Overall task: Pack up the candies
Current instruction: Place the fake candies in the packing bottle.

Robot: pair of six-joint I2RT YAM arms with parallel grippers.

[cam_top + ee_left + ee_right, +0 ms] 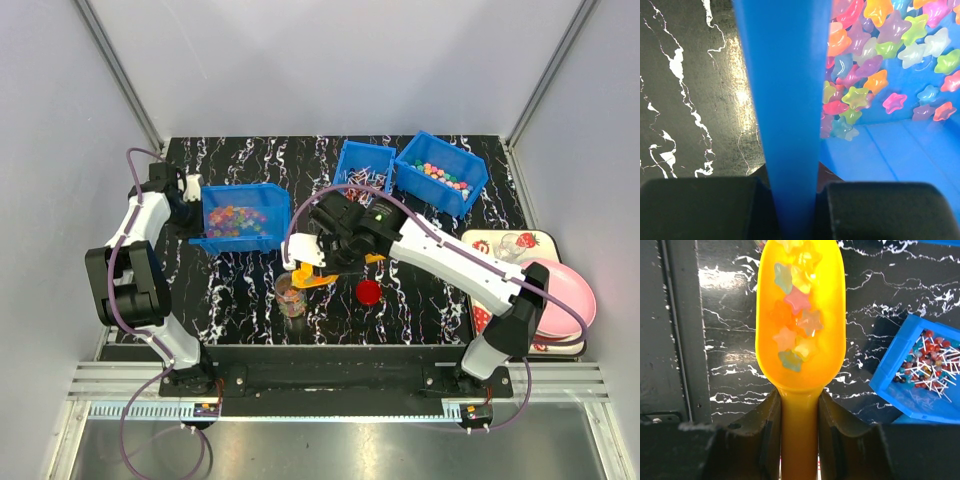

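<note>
Hovering above a part-filled jar [291, 298], lower centre, right tool [799, 432] clamps a scoop [800, 315] of candies [796, 327], unpoured; left tool [791, 210] clamps the bin [785, 75].

Even white light is falling from overhead, brightening the pale walls [60, 120] and leaving only soft, short shadows on the black marbled tabletop [240, 290]. Glare is streaking that glossy surface in both wrist views. The blue bin wall [785, 100] is sitting too near the left wrist lens and blurring, while the yellow scoop [827, 340] and the candies [797, 300] in it are glowing, sharp and translucent.
</note>
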